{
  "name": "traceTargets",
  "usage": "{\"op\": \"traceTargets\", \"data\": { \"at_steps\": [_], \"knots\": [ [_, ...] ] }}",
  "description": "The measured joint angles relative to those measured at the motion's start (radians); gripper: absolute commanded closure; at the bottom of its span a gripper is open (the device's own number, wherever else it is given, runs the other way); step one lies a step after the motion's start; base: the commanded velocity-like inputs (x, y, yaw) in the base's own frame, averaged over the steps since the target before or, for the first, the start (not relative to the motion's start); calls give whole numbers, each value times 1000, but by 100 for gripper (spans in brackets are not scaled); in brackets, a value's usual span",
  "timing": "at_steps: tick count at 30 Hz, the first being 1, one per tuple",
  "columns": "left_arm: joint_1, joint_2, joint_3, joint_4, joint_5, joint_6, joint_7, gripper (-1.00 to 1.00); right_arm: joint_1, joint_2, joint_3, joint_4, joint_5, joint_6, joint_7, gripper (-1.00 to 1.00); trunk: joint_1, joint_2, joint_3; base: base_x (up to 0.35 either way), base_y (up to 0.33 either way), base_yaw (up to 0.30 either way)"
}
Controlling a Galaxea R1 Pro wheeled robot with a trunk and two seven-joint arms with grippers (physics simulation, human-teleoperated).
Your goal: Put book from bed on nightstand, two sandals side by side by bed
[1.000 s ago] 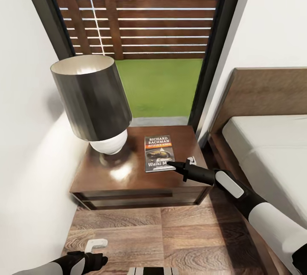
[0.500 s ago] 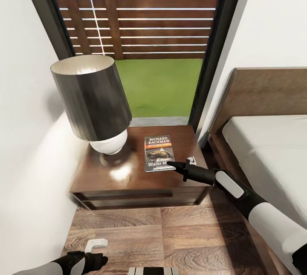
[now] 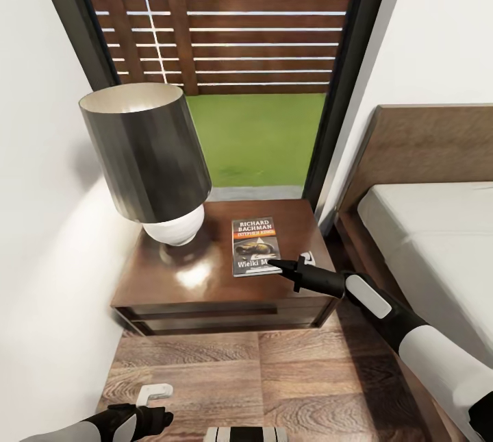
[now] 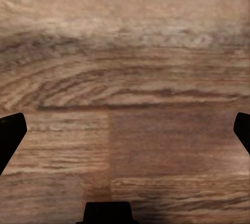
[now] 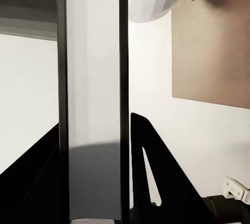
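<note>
Right claw (image 3: 291, 268) reaches over the near right corner of the nightstand (image 3: 205, 284), its dark fingertip (image 3: 275, 264) lying over the lower right corner of the book (image 3: 255, 246); a pale piece of the gripper's mount shows beside it toward the bed (image 3: 424, 236), and the jaws are closed on the book. That book is held flat over the glossy nightstand top, title upward, just beside the white base of the lamp (image 3: 147, 154) and well clear of the mattress. By my reading the book step is not yet done: the book is still in the right claw, and what remains there is for the arm to lower the thin paperback onto the nightstand and let go.

Left claw (image 3: 147, 401) hangs low over the plank floor (image 3: 287, 373); in its wrist view two dark tips (image 4: 10, 135) stand far to either side with only wood grain between them, so it is spread wide and holds nothing.

Against the pictures half a second and a second ago, almost nothing has changed. Book, right arm and left arm keep the same places in the picture. My body has moved slightly, carrying the arms and the held book with it: lamp, fence and headboard sit a touch higher in the picture, which is my body's motion, not theirs. The right arm is still holding the book, and the sandals are yet to be dealt with
</note>
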Motion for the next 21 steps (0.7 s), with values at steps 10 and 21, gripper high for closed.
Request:
{"op": "traceTargets", "data": {
  "at_steps": [10,21],
  "knots": [
    [0,0,0,0,0,0,0,-100,0,-1,0,0,2,-1,0,100,11,-21,-9,0,0,0],
    [0,0,0,0,0,1,0,-100,0,-1,0,0,-1,0,0,100,46,-84,-38,0,0,0]
  ]
}}
